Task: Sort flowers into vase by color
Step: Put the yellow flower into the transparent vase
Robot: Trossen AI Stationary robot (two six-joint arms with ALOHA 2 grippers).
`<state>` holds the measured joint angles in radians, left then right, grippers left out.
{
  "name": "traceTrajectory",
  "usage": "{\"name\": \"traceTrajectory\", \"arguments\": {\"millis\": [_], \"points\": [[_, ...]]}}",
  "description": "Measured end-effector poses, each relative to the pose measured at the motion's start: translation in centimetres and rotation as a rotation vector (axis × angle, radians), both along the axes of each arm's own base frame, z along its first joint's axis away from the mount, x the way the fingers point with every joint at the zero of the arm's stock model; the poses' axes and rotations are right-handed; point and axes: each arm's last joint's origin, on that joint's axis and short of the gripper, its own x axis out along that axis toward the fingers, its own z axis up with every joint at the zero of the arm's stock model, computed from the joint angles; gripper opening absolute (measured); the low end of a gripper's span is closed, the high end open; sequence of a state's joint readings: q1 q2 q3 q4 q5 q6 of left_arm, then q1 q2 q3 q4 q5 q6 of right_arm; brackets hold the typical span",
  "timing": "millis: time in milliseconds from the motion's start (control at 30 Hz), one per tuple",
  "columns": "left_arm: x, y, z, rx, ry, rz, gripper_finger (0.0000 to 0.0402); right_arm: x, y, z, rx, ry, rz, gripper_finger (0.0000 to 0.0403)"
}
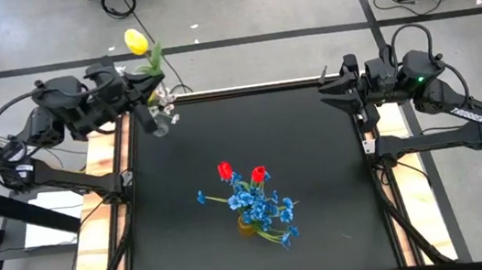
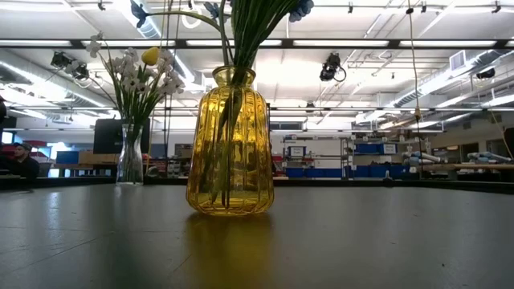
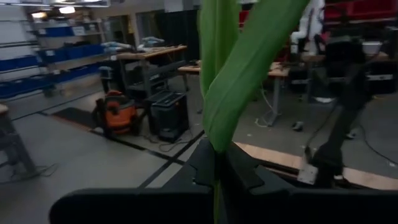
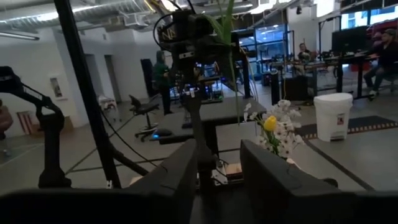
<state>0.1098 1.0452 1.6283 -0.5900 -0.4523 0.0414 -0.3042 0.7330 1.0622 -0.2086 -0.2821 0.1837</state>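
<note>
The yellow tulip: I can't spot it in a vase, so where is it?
High view, far left corner: the yellow tulip is held by the left gripper, above the clear vase of white flowers.

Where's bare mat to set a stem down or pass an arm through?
Free: the mat between the yellow vase and the right claw, plus the near left corner. Crowded: the far left corner, where the left claw holds a yellow tulip over the clear vase.

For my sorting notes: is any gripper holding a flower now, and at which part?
The left gripper holds the yellow tulip low on its green stem, jaws shut around it. The right gripper holds nothing.
</note>
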Motion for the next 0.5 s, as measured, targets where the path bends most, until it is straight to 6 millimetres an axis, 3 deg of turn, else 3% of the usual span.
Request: {"name": "traceTrajectory", "arguments": {"millis": [367,500], "points": [[-4.2,-0.3,-0.3,0.023,0.067,0.069,0.0008,0.0,0.0,0.0,0.001,0.003,0.000,0.0135],[-5.0,-0.2,-2.2,0.025,0.081,0.129,0.0008,0.0,0.0,0.0,0.001,0.003,0.000,0.0134]]}}
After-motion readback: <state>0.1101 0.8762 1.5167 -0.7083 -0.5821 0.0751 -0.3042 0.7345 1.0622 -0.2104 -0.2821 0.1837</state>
